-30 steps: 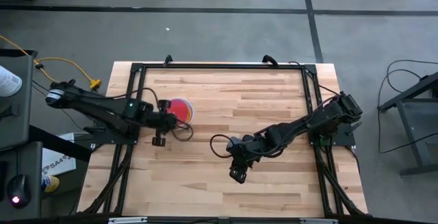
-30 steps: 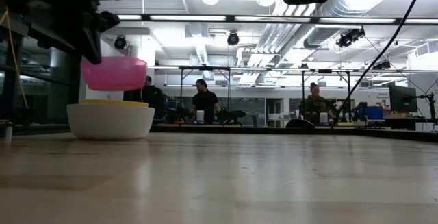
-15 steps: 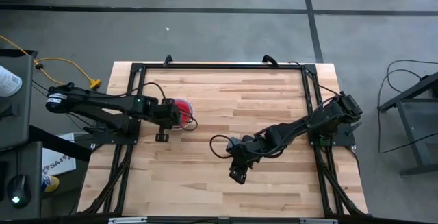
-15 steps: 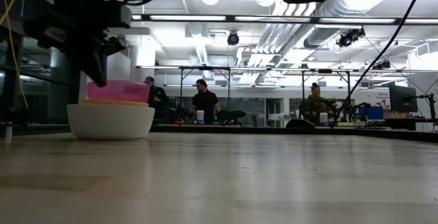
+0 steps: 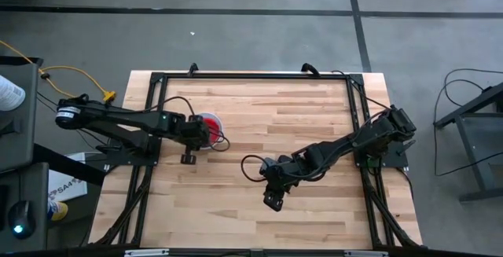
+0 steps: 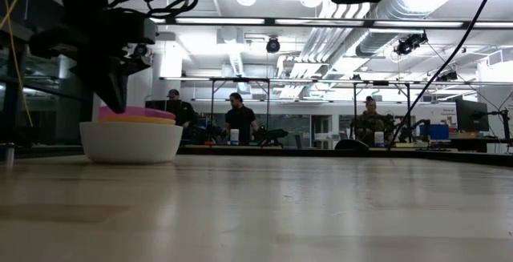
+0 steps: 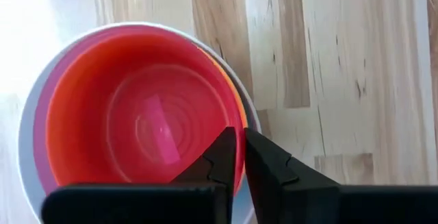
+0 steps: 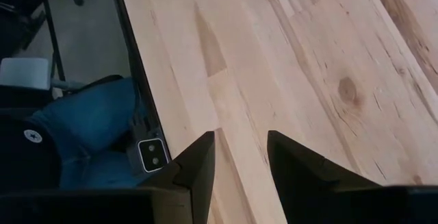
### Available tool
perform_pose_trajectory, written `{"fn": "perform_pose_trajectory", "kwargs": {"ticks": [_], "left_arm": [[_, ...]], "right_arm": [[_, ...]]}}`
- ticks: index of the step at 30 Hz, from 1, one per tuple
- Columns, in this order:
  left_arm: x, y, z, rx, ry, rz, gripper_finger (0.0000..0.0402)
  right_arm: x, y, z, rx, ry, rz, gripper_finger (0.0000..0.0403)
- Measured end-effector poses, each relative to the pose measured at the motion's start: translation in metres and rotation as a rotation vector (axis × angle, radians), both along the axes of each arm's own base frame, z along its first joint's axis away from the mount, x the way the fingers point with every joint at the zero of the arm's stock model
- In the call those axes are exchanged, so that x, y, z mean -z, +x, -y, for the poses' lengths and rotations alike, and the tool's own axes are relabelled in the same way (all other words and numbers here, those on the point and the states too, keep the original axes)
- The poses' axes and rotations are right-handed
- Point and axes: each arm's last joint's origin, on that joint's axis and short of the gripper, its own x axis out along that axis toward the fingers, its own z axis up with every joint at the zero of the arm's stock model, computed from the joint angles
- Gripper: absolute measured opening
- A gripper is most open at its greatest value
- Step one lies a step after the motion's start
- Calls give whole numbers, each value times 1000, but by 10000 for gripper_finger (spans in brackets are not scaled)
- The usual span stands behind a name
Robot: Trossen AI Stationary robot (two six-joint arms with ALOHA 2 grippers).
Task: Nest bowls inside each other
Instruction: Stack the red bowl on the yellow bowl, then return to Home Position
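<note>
Red-pink bowl (image 7: 144,114) has dropped from above the stack into the white bowl (image 6: 131,142); nesting looks complete. Left tool (image 7: 239,148) straddles its rim, barely parted; right tool (image 8: 239,155) spread, idle mid-bench.

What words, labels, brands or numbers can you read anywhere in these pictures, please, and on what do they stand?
No text can be read in any view.
The round emblem on the black shoe in the right wrist view is too small to read.
The bowls carry no print.
</note>
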Motion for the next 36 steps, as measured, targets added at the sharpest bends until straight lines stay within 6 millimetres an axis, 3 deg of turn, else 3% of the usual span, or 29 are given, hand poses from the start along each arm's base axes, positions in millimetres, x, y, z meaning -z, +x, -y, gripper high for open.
{"fn": "perform_pose_trajectory", "kwargs": {"ticks": [7, 17, 25, 31, 36], "left_arm": [[-2, 1, 0, 19, -2, 10, 50], [-28, 8, 1, 22, -3, 66, 52], [-43, 11, 1, 38, -20, 114, 51], [-60, -4, 4, 83, -105, 208, 51], [-84, -30, 4, 89, -141, 362, 51]], "right_arm": [[0, 0, 0, 0, 1, 2, 128], [0, 0, 0, 3, -5, 4, 128], [-8, 3, 5, 32, -145, 121, 128], [-12, 3, 11, 59, -206, 147, 128], [-29, -2, 19, 65, -244, 219, 128]]}}
